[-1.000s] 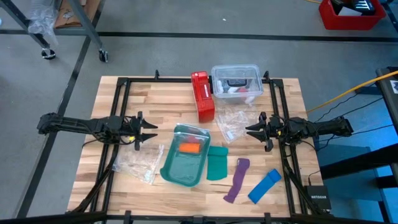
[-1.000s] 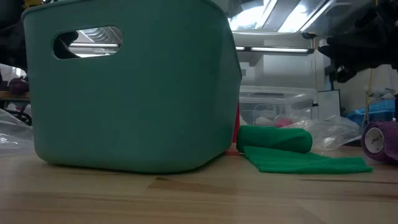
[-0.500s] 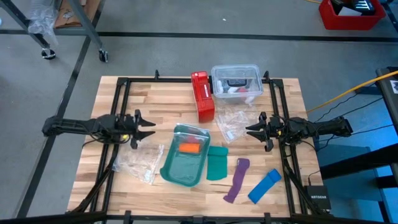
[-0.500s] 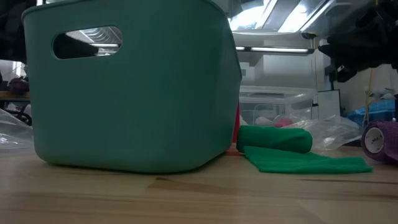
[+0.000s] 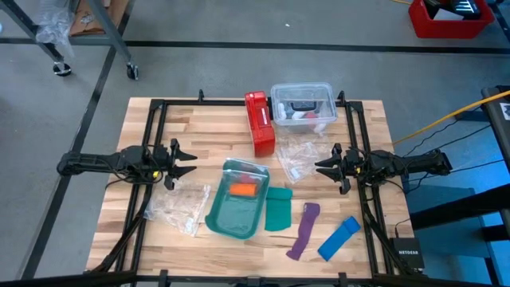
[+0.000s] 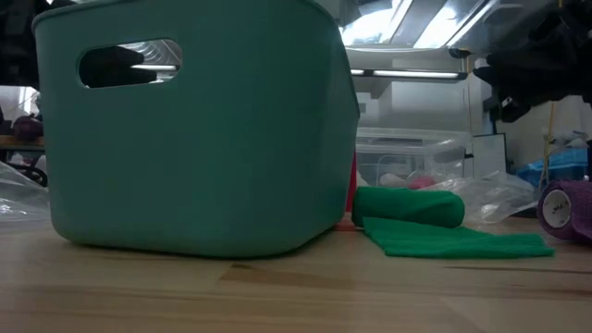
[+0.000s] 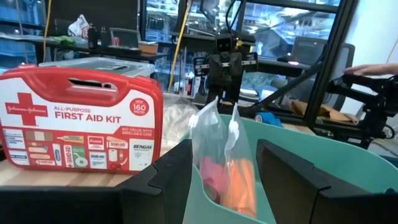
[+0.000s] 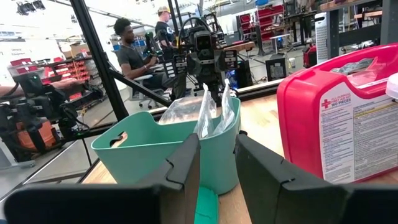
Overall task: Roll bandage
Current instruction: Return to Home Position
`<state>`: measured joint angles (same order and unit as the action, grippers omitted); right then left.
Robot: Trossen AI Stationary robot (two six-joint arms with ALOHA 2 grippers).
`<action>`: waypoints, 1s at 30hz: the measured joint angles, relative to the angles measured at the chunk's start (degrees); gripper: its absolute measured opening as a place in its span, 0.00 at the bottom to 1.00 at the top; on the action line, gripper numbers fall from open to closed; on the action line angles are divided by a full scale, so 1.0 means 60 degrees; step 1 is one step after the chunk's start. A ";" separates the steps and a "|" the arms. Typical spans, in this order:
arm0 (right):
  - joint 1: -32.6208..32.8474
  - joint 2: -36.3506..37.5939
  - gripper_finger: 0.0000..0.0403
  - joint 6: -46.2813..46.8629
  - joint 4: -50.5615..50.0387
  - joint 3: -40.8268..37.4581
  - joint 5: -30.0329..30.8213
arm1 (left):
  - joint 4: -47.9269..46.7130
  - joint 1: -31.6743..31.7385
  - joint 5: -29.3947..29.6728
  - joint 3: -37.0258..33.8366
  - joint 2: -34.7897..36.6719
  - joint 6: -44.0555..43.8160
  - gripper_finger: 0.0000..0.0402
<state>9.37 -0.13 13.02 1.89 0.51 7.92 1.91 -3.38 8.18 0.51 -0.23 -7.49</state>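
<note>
The orange bandage (image 5: 243, 191) lies inside the teal bin (image 5: 219, 214) near the middle of the table. In the left wrist view the bandage (image 7: 240, 186) sits in a clear plastic bag (image 7: 213, 130) that sticks up out of the bin (image 7: 348, 180). My left gripper (image 5: 191, 163) is open and empty, hovering left of the bin and pointing at it; its own view (image 7: 224, 158) shows the bag beyond its fingers. My right gripper (image 5: 320, 167) is open and empty, to the right of and beyond the bin, and shows in its own view (image 8: 217, 149).
A red first aid kit (image 5: 260, 123) and a clear lidded container (image 5: 303, 104) stand at the far edge. Crumpled plastic bags lie at the left (image 5: 177, 209) and by the right gripper (image 5: 296, 158). A green cloth (image 5: 279, 209), a purple strip (image 5: 303, 231) and a blue strip (image 5: 339, 237) lie near the front.
My left gripper has risen a little, staying open. The bin and the bandage have not moved.
</note>
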 joint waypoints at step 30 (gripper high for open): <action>-0.0004 0.0001 0.26 0.0034 -0.0088 0.0060 -0.1462 | 0.0000 0.0007 -0.0007 0.0000 -0.0002 0.0003 0.42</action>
<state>9.34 -0.13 13.22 1.37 0.87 -0.85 1.91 -3.33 8.14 0.51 -0.25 -7.47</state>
